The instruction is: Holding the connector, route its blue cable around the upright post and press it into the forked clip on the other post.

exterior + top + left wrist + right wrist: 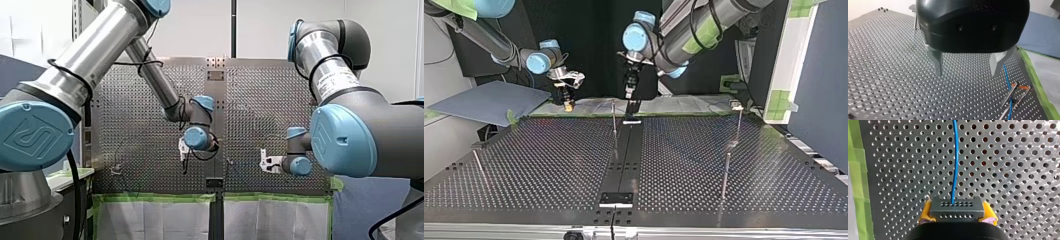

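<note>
**Cable could slip off the post**

The right end effector (957,214) pinches the black connector (956,207) between yellow pads (926,211), and the blue cable (955,170) runs straight out over the holey tabletop (1010,170). If the cable goes loose, it may miss the thin post (614,122). The left end effector (965,67) hangs above the tabletop, metal fingers (937,62) spread wide, holding nothing.

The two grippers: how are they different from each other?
In look, my left gripper has bare metal fingers, while my right gripper has yellow pads. In state, my left gripper is open with nothing between its fingers, while my right gripper is shut on the black connector, with the blue cable running out ahead of it. Both have two fingers and are above the perforated table.
</note>
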Controlling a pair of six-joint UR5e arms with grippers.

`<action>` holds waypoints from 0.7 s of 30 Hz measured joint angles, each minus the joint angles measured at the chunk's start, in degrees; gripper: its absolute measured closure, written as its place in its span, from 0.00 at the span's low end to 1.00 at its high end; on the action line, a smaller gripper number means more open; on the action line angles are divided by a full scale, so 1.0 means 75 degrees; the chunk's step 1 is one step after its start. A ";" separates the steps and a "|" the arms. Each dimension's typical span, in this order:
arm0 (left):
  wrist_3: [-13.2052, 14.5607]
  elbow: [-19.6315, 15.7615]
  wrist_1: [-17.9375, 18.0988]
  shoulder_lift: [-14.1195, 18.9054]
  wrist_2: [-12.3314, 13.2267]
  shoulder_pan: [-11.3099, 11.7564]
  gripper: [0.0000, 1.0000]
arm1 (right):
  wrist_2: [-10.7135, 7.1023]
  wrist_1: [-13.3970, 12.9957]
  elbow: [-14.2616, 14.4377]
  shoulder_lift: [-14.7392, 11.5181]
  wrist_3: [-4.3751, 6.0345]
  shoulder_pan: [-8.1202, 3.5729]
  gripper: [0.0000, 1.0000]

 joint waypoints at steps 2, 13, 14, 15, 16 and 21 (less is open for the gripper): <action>0.0002 -0.0117 -0.0002 0.0116 -0.0009 -0.0009 0.07 | 0.0000 -0.0002 0.0000 0.0003 0.0000 0.0002 0.98; -0.0117 -0.0867 -0.0031 0.0866 -0.0016 -0.0028 0.07 | 0.0004 0.0016 -0.0001 0.0010 -0.0023 0.0010 0.98; -0.0126 -0.0936 -0.0034 0.0936 -0.0017 -0.0028 0.07 | 0.0007 0.0028 0.0000 0.0010 -0.0029 0.0010 0.98; -0.0134 -0.1026 -0.0041 0.1025 -0.0017 -0.0029 0.07 | 0.0012 0.0040 0.0000 0.0009 -0.0034 0.0009 0.98; -0.0138 -0.1088 -0.0048 0.1087 -0.0017 -0.0029 0.07 | 0.0017 0.0055 0.0000 0.0009 -0.0039 0.0006 0.98; -0.0145 -0.1447 -0.0072 0.1447 -0.0025 -0.0037 0.07 | 0.0038 0.0094 -0.0003 0.0007 -0.0056 -0.0008 0.98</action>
